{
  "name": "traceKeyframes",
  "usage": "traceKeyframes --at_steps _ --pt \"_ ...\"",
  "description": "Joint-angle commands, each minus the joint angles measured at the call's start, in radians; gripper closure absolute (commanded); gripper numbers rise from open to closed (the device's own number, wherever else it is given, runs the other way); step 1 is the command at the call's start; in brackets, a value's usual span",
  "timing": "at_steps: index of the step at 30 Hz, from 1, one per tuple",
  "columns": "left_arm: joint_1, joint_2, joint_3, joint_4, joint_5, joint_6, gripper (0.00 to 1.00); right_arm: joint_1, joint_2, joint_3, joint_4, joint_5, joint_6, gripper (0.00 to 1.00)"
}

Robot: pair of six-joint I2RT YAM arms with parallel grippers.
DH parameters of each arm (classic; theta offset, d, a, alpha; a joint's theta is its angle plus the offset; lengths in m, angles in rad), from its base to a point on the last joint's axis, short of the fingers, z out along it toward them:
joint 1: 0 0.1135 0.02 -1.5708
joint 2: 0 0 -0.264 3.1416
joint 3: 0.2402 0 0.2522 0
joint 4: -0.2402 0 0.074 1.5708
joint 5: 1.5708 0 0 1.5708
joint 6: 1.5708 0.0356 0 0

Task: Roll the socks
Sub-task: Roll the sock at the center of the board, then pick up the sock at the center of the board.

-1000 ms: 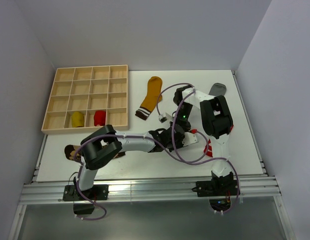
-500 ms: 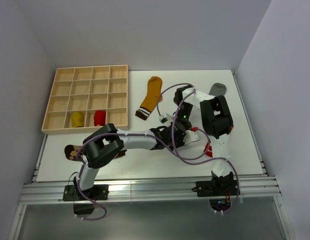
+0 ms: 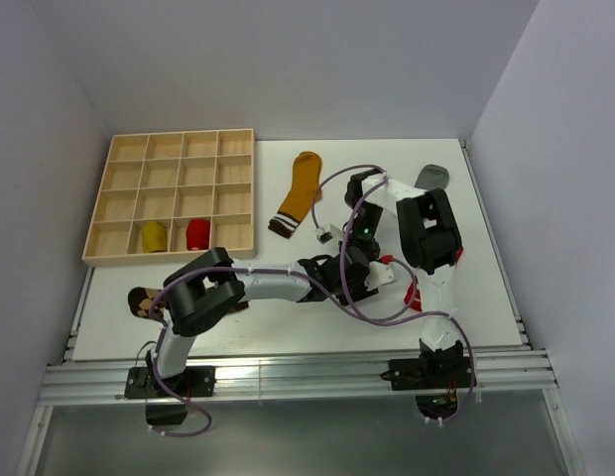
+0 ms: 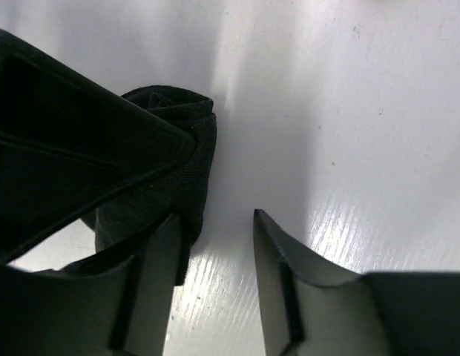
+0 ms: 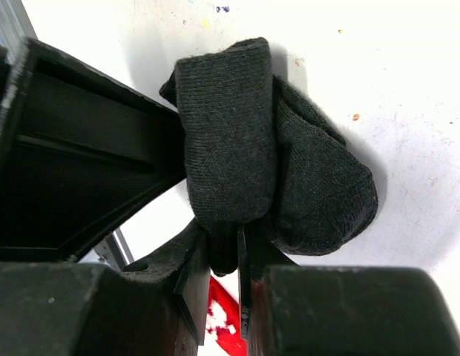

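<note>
I spread my left gripper [image 4: 215, 226], just released from the black sock [image 5: 278, 170] | my right gripper [image 5: 224, 256] pinches its fold | roll looks nearly finished.

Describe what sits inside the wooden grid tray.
Nearest row: a yellow rolled sock in the second compartment from the left, a red rolled sock in the third. Other compartments of the wooden grid tray show bare wood. Anything under each bundle is covered.

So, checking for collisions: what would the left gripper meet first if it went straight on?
Likely the bare table: only white surface shows ahead of the open left gripper. The black sock sits beside one finger and might get brushed; depth is unclear.
</note>
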Motion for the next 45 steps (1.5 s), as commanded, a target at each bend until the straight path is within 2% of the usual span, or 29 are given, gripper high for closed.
traceKeyframes --at_steps 1,5,8,12,16,20,22,28,30,34,45 --pt "0.002 0.005 -0.057 -0.005 -0.079 -0.006 0.48 0.008 0.050 0.007 -0.010 -0.035 0.020 0.88" --pt "0.002 0.045 -0.016 -0.014 -0.147 0.002 0.40 0.009 0.050 -0.005 -0.010 -0.023 0.020 0.88" --pt "0.004 0.074 -0.003 0.018 -0.208 -0.006 0.42 0.009 0.046 -0.017 -0.010 -0.017 0.018 0.90" --pt "0.002 0.010 -0.077 0.163 -0.298 0.004 0.42 0.009 0.043 -0.031 -0.012 -0.006 0.023 0.90" --pt "0.002 -0.036 -0.112 0.199 -0.320 0.028 0.42 0.009 0.044 -0.028 -0.012 -0.003 0.026 0.90" --pt "-0.007 -0.090 -0.174 0.254 -0.325 0.088 0.40 0.009 0.047 -0.024 -0.012 0.005 0.034 0.90" --pt "-0.028 -0.091 -0.198 0.294 -0.375 0.129 0.38 0.009 0.050 -0.019 -0.010 0.006 0.041 0.90" --pt "-0.078 -0.131 -0.304 0.487 -0.444 0.218 0.35 0.009 0.056 -0.007 -0.010 0.011 0.052 0.90" --pt "-0.084 -0.130 -0.321 0.510 -0.415 0.249 0.35 0.012 0.058 -0.002 -0.010 0.015 0.057 0.90" --pt "-0.093 -0.141 -0.390 0.666 -0.342 0.309 0.33 0.020 0.058 -0.001 -0.010 0.015 0.061 0.90" --pt "-0.065 -0.116 -0.323 0.555 -0.193 0.278 0.34 0.054 0.072 0.038 -0.012 0.005 0.069 0.90"
